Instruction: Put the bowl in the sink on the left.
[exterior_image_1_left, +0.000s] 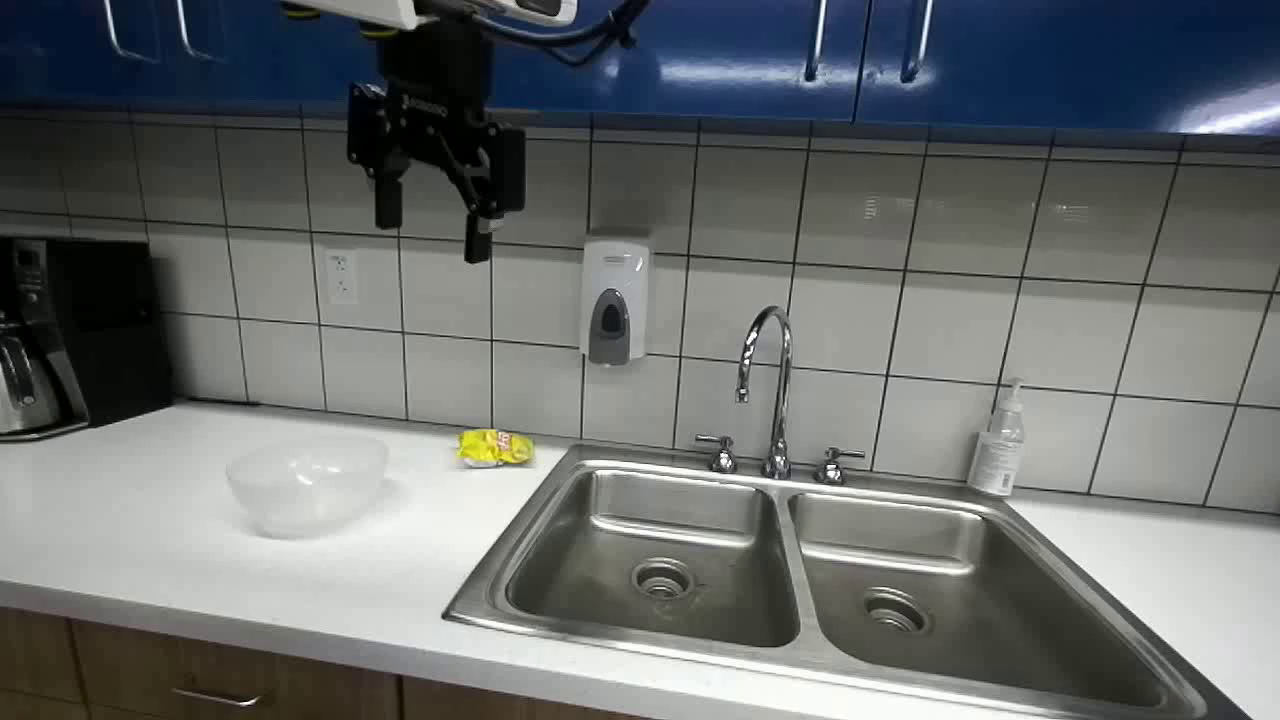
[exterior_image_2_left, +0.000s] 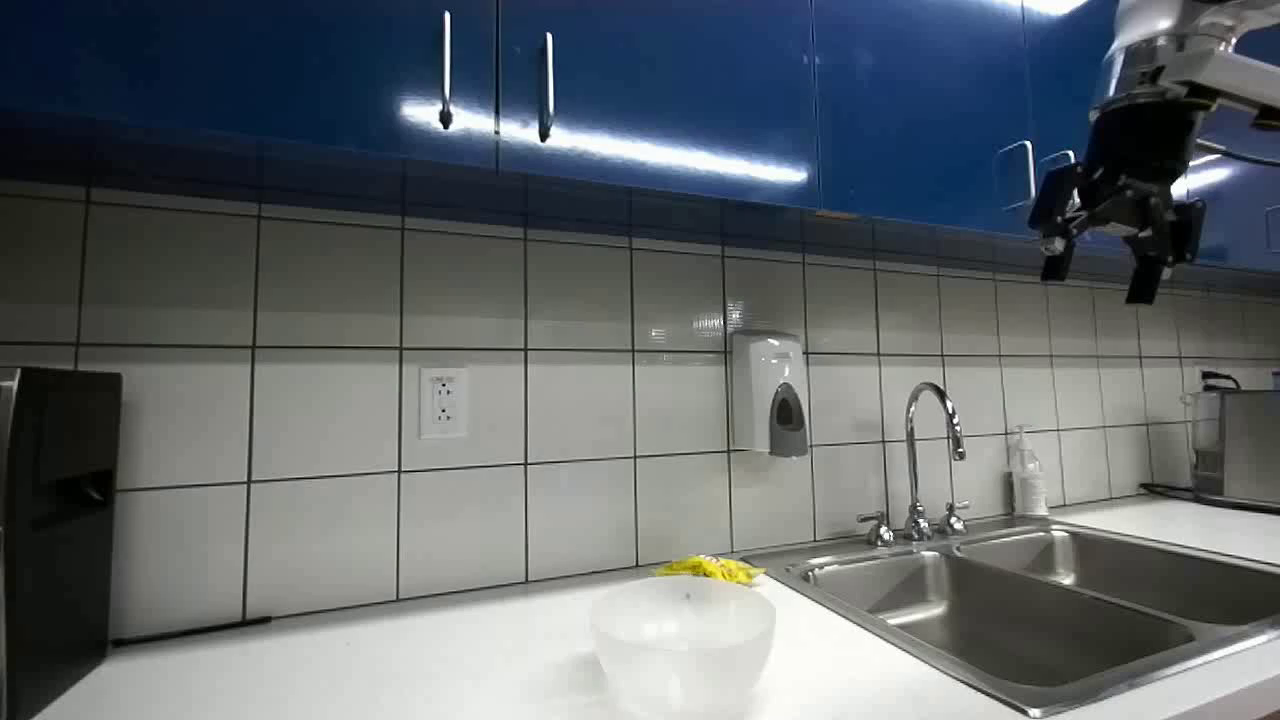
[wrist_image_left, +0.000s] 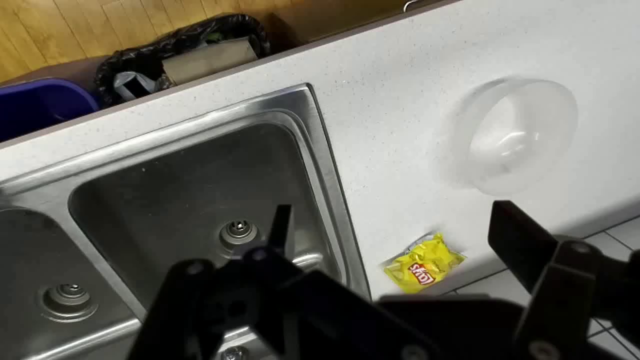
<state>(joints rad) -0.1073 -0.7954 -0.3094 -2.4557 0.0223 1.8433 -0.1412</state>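
Note:
The bowl (exterior_image_1_left: 310, 490) is wide, whitish and translucent, standing upright on the white counter left of the double sink. It also shows in an exterior view (exterior_image_2_left: 685, 660) and in the wrist view (wrist_image_left: 525, 135). The sink's left basin (exterior_image_1_left: 590, 590), stainless steel with a round drain, is the one nearer the bowl; it shows in an exterior view (exterior_image_2_left: 1000, 610) and the wrist view (wrist_image_left: 175, 195). My gripper (exterior_image_1_left: 433, 222) is open and empty, pointing down, high above the counter. It shows in an exterior view (exterior_image_2_left: 1100, 272); its fingers (wrist_image_left: 395, 220) are wide apart in the wrist view.
A yellow chip bag (exterior_image_1_left: 495, 447) lies between bowl and sink near the tiled wall. A chrome faucet (exterior_image_1_left: 780, 390) rises behind the sink's divider. The right basin (exterior_image_1_left: 960, 620) adjoins. A soap dispenser (exterior_image_1_left: 615, 300), coffee maker (exterior_image_1_left: 80, 330) and blue cabinets (exterior_image_1_left: 700, 60) are around.

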